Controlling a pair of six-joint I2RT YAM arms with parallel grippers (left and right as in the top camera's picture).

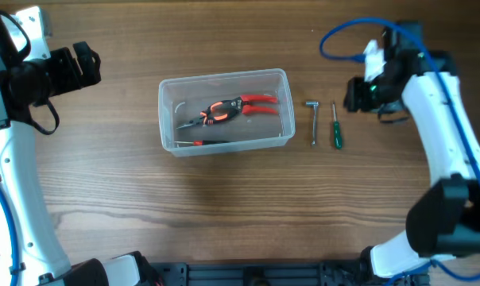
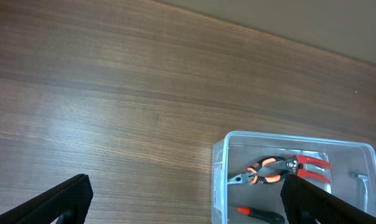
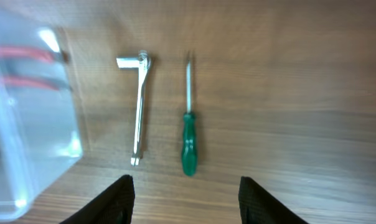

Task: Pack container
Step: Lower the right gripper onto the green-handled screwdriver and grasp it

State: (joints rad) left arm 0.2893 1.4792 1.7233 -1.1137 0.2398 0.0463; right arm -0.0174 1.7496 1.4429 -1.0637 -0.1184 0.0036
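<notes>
The clear plastic container (image 1: 170,137) stands mid-table; it also shows in the left wrist view (image 2: 220,180) and the right wrist view (image 3: 26,143). Inside lie red-and-black pliers (image 1: 228,109) (image 2: 278,170) and a black tool with a red tip (image 1: 208,141) (image 2: 260,214). A silver L-shaped wrench (image 1: 313,121) (image 3: 139,112) and a green screwdriver (image 1: 334,127) (image 3: 188,137) lie on the table right of the container. My left gripper (image 1: 87,65) (image 2: 185,202) is open and empty, far left. My right gripper (image 1: 353,94) (image 3: 186,199) is open and empty, just right of the screwdriver.
A blue cable (image 1: 347,40) loops over the right arm at the back right. Wooden table (image 1: 224,206) all around.
</notes>
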